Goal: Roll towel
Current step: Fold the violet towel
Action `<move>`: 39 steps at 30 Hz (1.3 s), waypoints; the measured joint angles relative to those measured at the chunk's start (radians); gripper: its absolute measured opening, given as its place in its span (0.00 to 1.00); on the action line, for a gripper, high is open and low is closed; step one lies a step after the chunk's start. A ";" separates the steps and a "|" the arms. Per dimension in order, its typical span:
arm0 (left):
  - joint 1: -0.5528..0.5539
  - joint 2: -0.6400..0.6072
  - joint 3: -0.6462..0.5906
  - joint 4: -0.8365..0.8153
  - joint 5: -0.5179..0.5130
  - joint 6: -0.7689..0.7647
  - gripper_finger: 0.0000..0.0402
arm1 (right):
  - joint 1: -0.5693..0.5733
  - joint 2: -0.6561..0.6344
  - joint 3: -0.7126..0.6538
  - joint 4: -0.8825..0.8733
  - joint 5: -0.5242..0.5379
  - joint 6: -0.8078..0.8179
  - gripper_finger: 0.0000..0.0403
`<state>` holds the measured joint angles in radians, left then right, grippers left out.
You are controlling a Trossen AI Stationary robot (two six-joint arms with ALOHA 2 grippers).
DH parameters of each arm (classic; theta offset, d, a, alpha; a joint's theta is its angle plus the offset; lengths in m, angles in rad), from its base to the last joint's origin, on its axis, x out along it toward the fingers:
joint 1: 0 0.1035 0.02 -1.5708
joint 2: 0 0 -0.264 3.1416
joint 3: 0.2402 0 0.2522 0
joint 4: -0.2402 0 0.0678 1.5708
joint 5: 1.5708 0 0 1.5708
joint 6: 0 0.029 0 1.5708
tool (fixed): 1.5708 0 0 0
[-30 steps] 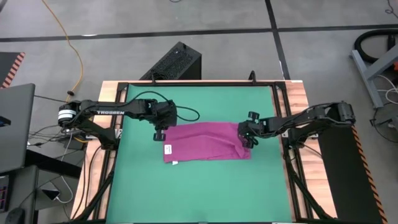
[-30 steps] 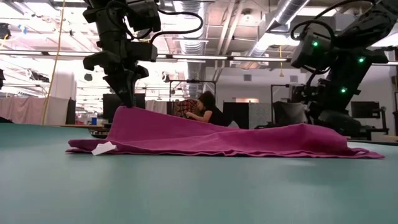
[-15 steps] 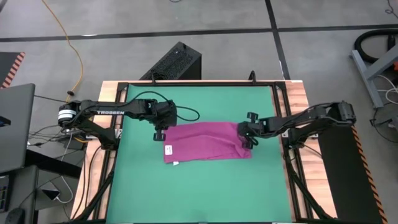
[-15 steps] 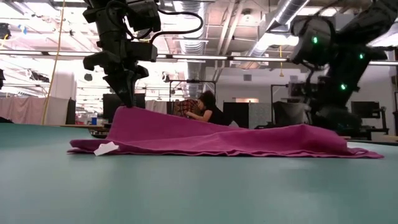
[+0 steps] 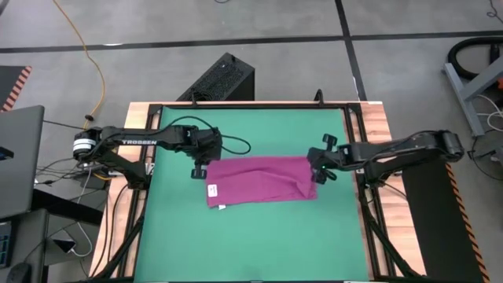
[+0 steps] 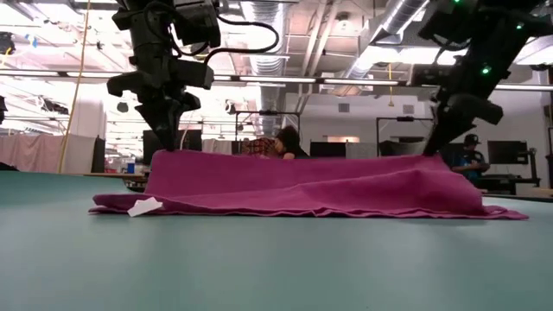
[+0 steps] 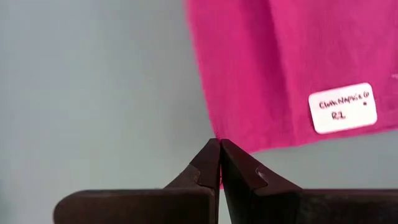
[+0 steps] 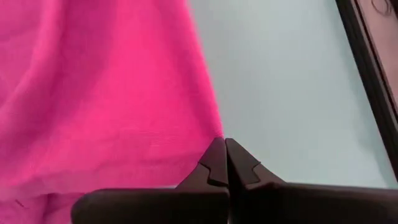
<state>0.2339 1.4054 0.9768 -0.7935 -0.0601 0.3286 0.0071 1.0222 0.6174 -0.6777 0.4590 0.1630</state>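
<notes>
Item: towel [image 5: 259,181], one piece, magenta-pink soft cloth. It is laid out near the middle of the green mat [image 5: 251,244] on the worktop [image 5: 377,118], long side running from the left arm toward the right arm. Seen from above, a roughly rectangular shape is presented, with creases gathered toward the right-hand end. A small white tag [image 7: 342,107] with handwritten marks is sewn on near the left-hand end; in the low view the tag [image 6: 143,206] is seen lying on the mat at the front edge.

Condition: two upper corners are lifted clear of the mat, so that the cloth is drawn up into a low tent, while the lower edge [image 6: 302,211] rests flat in thin layered folds.

Left claw [image 5: 201,167]: clenched on the towel's far left corner, the cloth edge pinched between the fingertips [image 7: 210,163].

Right claw [image 5: 318,163]: clenched on the towel's far right corner, the fabric being nipped at the very tips of the fingers [image 8: 214,163].

Background: a seated person [image 6: 288,144] is visible in the room beyond the worktop.
</notes>
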 joint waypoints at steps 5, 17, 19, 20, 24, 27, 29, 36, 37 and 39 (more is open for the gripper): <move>-0.027 -0.023 0.000 -0.023 -0.022 -0.009 0.00 | 0.014 -0.059 0.000 -0.029 0.056 0.031 0.00; -0.030 -0.100 -0.023 0.113 -0.022 -0.054 0.00 | 0.017 -0.111 0.000 0.016 0.085 0.050 0.00; -0.001 -0.092 -0.068 0.241 0.069 -0.017 0.00 | 0.017 -0.100 0.000 0.028 0.085 0.050 0.00; 0.018 -0.082 -0.092 0.300 0.089 -0.003 0.00 | 0.017 -0.099 0.000 0.032 0.085 0.050 0.00; 0.148 -0.027 -0.166 0.464 0.120 0.000 0.05 | 0.019 -0.087 0.000 0.037 0.067 0.050 0.00; 0.247 0.044 -0.177 0.489 0.196 0.022 0.15 | 0.019 -0.074 0.000 0.038 0.063 0.050 0.00; 0.291 0.087 -0.172 0.487 0.214 0.026 0.24 | 0.019 -0.068 0.000 0.034 0.063 0.049 0.00; 0.369 0.202 -0.142 0.489 0.334 0.026 0.53 | 0.019 -0.034 0.000 0.050 0.063 0.047 0.01; 0.368 0.210 -0.140 0.490 0.347 0.029 0.55 | 0.019 -0.031 0.000 0.046 0.062 0.047 0.01; 0.361 0.222 -0.143 0.498 0.343 0.045 0.58 | 0.019 -0.024 0.000 0.056 0.063 0.047 0.01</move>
<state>0.5951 1.6278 0.8341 -0.2960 0.2829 0.3739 0.0261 0.9986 0.6177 -0.6217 0.5217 0.2099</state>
